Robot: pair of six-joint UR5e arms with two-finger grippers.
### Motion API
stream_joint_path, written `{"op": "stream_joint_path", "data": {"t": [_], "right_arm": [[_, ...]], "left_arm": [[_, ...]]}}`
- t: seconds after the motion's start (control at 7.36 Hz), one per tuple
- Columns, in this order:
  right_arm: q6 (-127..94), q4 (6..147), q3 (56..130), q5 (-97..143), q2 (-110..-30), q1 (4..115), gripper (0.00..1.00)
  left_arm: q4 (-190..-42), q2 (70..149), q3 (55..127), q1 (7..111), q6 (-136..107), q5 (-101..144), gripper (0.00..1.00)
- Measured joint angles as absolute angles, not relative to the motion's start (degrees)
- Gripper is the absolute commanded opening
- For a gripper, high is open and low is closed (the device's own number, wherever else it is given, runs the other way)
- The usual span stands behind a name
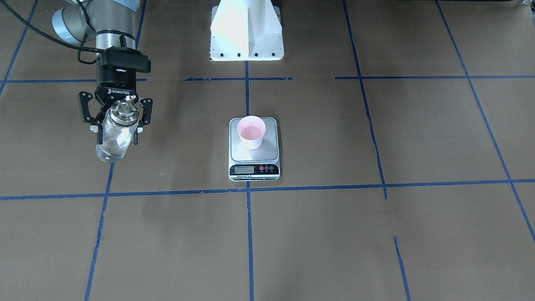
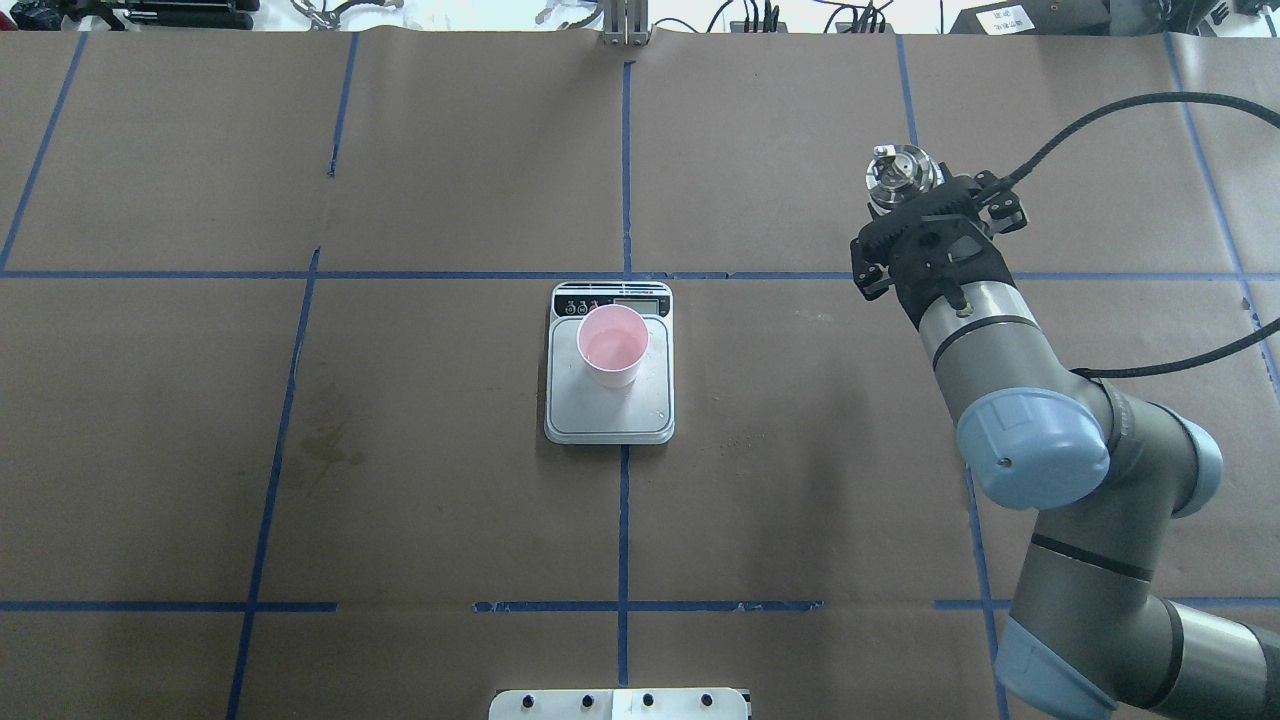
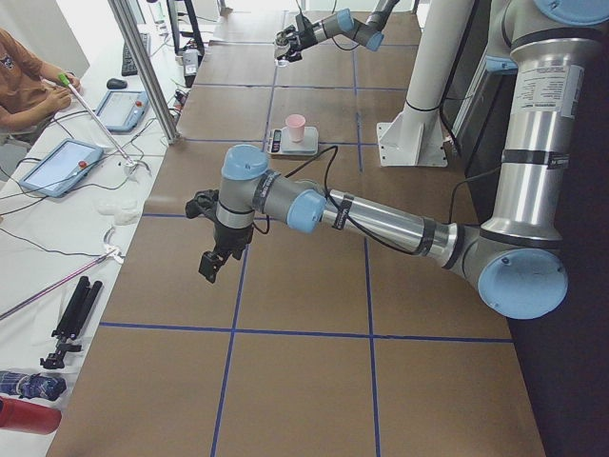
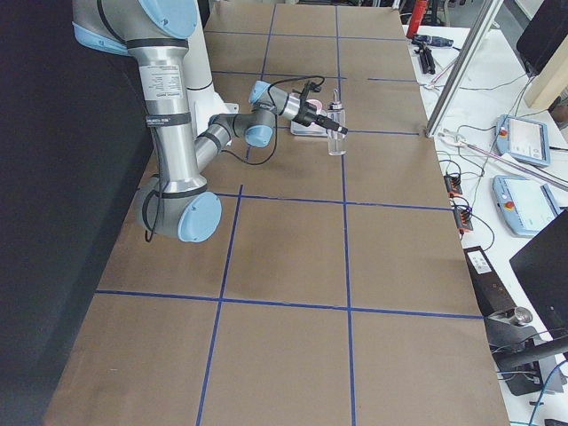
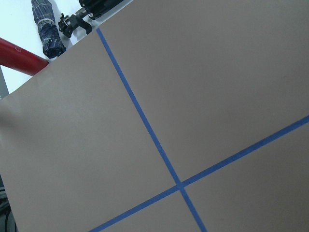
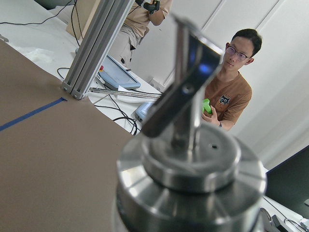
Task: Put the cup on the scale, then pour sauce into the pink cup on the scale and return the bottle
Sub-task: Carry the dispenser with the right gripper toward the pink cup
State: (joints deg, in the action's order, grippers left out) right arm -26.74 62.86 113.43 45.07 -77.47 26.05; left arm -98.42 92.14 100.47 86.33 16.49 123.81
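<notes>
Over the brown table (image 1: 334, 125), right hand (image 1: 118, 133) pinches the bottle (image 1: 112, 144) near its top, body below.

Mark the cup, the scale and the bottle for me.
cup (image 1: 251, 132), front-facing view, on its pink inside.
scale (image 1: 244, 169), front-facing view, on its LCD display.
bottle (image 1: 112, 143), front-facing view, on its glass body.

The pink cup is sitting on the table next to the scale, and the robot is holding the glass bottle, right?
Not quite. The pink cup stands on the scale, on its platform, not next to it, as the exterior front-facing view shows. The right tool is indeed holding the glass bottle.
</notes>
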Motion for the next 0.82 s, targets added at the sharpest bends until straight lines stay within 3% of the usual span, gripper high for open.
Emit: {"op": "stream_joint_path", "data": {"t": [0.82], "right_arm": [[-15.11,73.23,108.36,29.95,-69.51,18.24,0.00]], "left_arm": [[-98.28,86.73,94.02,87.13,17.51,128.19,1.00]]}}
